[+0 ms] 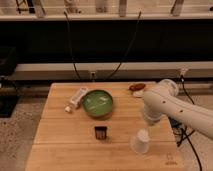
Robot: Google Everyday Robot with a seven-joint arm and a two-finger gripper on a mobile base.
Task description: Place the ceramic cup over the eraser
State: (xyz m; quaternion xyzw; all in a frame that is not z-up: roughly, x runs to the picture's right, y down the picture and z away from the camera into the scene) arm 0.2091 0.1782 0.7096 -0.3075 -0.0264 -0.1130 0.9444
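Grn bowl [98,103], wht tube [76,98], table [60,145]

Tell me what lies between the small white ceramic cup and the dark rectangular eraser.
Nothing: the camera view shows bare wooden table between white ceramic cup and dark eraser. The gripper is just above the cup.

Table [60,147] free between eraser [100,133], ceramic cup [140,143] under gripper [145,130]; green bowl [97,103] behind.
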